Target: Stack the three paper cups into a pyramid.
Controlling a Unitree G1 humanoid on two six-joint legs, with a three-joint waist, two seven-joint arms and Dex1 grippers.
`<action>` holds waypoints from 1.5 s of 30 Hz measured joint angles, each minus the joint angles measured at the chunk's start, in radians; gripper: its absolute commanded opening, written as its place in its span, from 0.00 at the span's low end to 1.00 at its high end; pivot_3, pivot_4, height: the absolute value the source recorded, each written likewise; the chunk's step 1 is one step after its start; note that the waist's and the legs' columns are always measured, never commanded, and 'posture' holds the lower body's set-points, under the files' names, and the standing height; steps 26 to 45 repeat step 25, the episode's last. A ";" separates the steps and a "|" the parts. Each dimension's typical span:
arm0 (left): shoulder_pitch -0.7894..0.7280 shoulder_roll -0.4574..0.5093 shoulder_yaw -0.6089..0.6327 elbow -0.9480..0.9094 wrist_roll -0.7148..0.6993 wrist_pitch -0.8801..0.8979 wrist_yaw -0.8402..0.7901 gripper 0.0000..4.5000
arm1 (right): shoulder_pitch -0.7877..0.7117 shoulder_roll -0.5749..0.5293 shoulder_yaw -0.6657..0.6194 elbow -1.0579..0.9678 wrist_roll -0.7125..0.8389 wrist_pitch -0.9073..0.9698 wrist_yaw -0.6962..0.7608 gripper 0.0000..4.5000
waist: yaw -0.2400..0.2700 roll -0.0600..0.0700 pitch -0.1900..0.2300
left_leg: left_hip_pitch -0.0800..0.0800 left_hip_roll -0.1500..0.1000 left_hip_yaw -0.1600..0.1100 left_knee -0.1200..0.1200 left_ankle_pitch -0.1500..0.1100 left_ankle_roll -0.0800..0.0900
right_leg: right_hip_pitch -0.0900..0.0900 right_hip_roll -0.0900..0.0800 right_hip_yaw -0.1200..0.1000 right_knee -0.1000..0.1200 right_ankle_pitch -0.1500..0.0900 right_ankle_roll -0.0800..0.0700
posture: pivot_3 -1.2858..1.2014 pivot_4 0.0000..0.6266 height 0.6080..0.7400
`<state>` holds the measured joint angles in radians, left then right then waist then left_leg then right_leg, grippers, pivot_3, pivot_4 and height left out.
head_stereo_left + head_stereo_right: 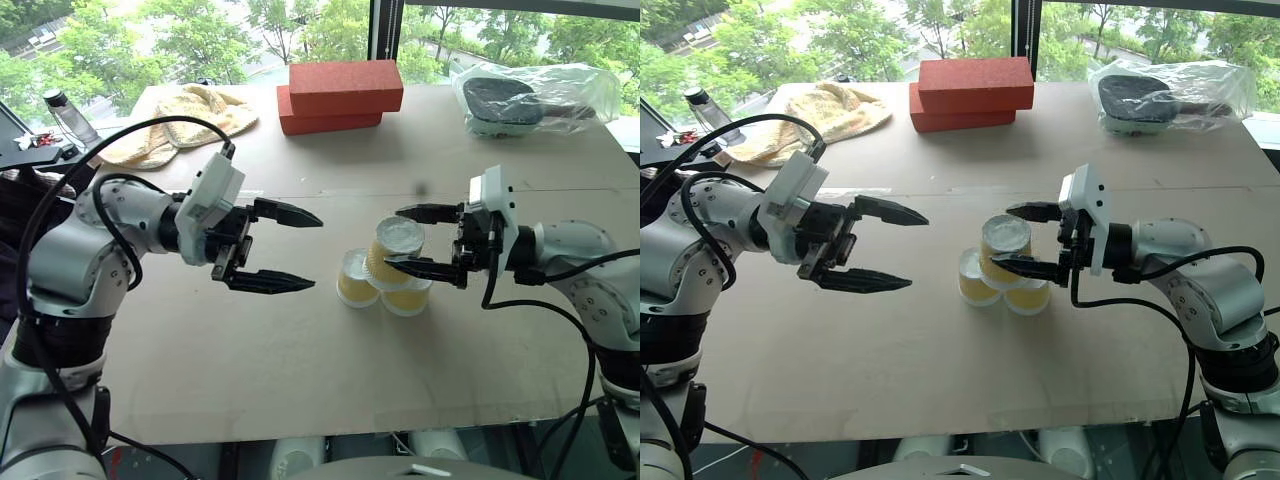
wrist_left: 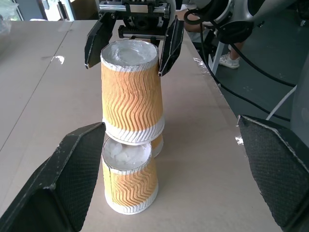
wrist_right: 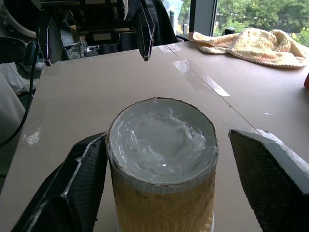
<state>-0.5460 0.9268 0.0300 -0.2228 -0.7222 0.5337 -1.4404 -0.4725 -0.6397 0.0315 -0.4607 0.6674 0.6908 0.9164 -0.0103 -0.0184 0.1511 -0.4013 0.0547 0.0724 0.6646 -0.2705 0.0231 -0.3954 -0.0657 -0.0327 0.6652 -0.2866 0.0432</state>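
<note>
On the brown table (image 1: 300,380), near its middle, the three paper cups stand upside down in a small pyramid. Each has wavy yellow-tan sides, a white band at the rim and a white base turned upward. Two of them sit side by side and touching on the tabletop: the left cup (image 1: 356,278) and the right cup (image 1: 407,297). The top cup (image 1: 394,250) rests on both, bridging the seam between them, and it leans slightly rather than standing perfectly straight.

The right gripper (image 1: 408,239) reaches in level from the right, pointing left, with its two black fingers spread wide on either side of the top cup. In the right wrist view one finger (image 3: 72,188) lies close against the cup's side while the other stands clearly apart from it, so the cup is not clamped. The left gripper (image 1: 300,250) hovers to the left of the pyramid, pointing right and angled a little downward, its fingers spread wide with nothing between them, and well apart from the cups.

Farther back on the table lie two stacked red bricks (image 1: 340,95), a yellowish towel (image 1: 190,120) and a clear plastic bag (image 1: 535,95).
</note>
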 measured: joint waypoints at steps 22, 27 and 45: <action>0.543 -0.151 0.167 0.017 0.225 -0.102 0.383 1.00 | 0.537 -0.099 -0.328 0.272 -0.062 -0.353 0.205 0.99 | 0.007 -0.001 -0.001 | 0.011 0.002 -0.001 0.004 -0.004 0.007 | 0.014 -0.001 0.001 -0.002 0.000 0.000 | 0.52 0.24 0.93; 0.581 -0.235 0.126 0.046 0.297 -0.180 0.456 1.00 | 0.526 -0.041 -0.322 0.426 -0.111 -0.492 0.241 0.99 | 0.007 -0.002 -0.001 | 0.012 0.001 0.000 0.004 -0.004 0.007 | 0.016 -0.002 0.001 -0.002 0.000 0.000 | 0.52 0.24 0.93; 0.581 -0.235 0.126 0.046 0.297 -0.180 0.456 1.00 | 0.526 -0.041 -0.322 0.426 -0.111 -0.492 0.241 0.99 | 0.007 -0.002 -0.001 | 0.012 0.001 0.000 0.004 -0.004 0.007 | 0.016 -0.002 0.001 -0.002 0.000 0.000 | 0.52 0.24 0.93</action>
